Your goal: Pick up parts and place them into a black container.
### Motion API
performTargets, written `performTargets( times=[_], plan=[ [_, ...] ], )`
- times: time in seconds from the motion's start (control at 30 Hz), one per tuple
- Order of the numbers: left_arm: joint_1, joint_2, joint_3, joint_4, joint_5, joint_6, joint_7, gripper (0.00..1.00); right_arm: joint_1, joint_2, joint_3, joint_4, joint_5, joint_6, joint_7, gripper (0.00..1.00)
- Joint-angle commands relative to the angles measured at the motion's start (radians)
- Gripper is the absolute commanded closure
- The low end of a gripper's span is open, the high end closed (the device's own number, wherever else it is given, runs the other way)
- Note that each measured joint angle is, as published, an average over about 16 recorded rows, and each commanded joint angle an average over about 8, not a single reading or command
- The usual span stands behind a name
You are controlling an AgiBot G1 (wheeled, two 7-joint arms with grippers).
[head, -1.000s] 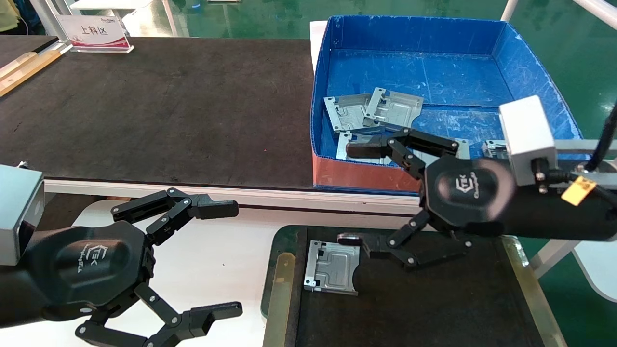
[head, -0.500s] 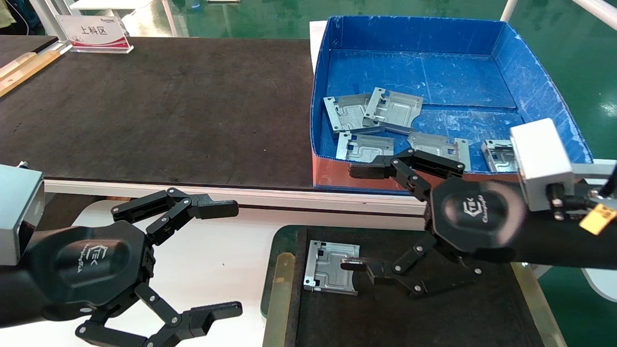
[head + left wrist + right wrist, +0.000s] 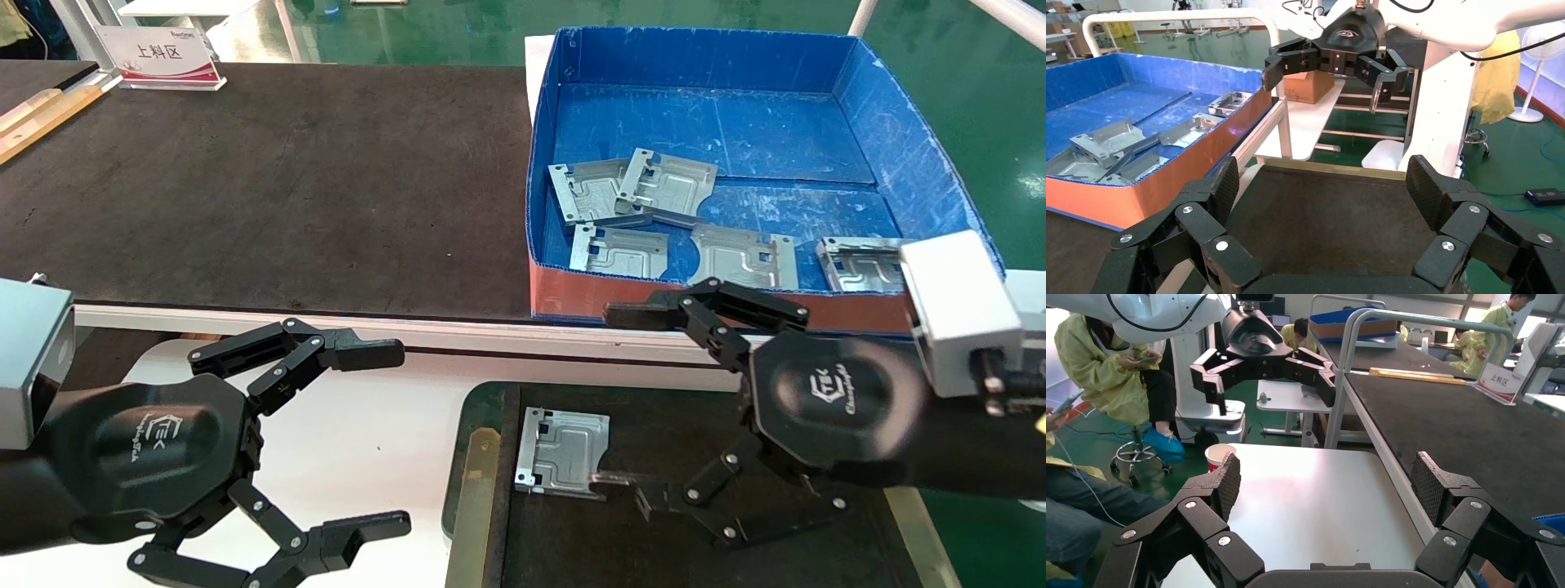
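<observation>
One silver-grey part [image 3: 564, 452] lies flat at the far left of the black container [image 3: 478, 490], on its felt floor. Several more parts [image 3: 666, 184] lie in the blue box [image 3: 572, 57], and also show in the left wrist view [image 3: 1104, 144]. My right gripper [image 3: 614, 398] is open and empty. It hovers over the container, with its lower fingertip at the part's near right corner. It also shows far off in the left wrist view [image 3: 1333, 58]. My left gripper [image 3: 388, 438] is open and empty, parked over the white table [image 3: 368, 408], left of the container.
A large dark tabletop mat [image 3: 286, 188] lies left of the blue box, with a sign [image 3: 159, 55] at its far left. The box's red front wall [image 3: 605, 298] stands just beyond the container. A paper cup [image 3: 1219, 455] and a seated person [image 3: 1107, 373] are beyond the white table.
My right gripper has moved from the blue box's front wall toward me over the container, staying open. The part in the container and the left arm have not moved.
</observation>
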Motion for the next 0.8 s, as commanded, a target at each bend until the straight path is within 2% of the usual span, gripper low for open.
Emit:
performTargets(
  times=[0.03,0.53,0.8],
  plan=[
    [0.000,0.000,0.000,0.000,0.000,0.000,0.000,0.00,-0.019,0.006,0.023,0.021,-0.005,0.004,0.015,0.00],
    [0.000,0.000,0.000,0.000,0.000,0.000,0.000,0.00,-0.156,0.051,0.189,0.172,-0.041,0.029,0.125,0.00],
    [0.000,0.000,0.000,0.000,0.000,0.000,0.000,0.00,-0.186,0.061,0.227,0.205,-0.049,0.034,0.143,0.00]
  ],
)
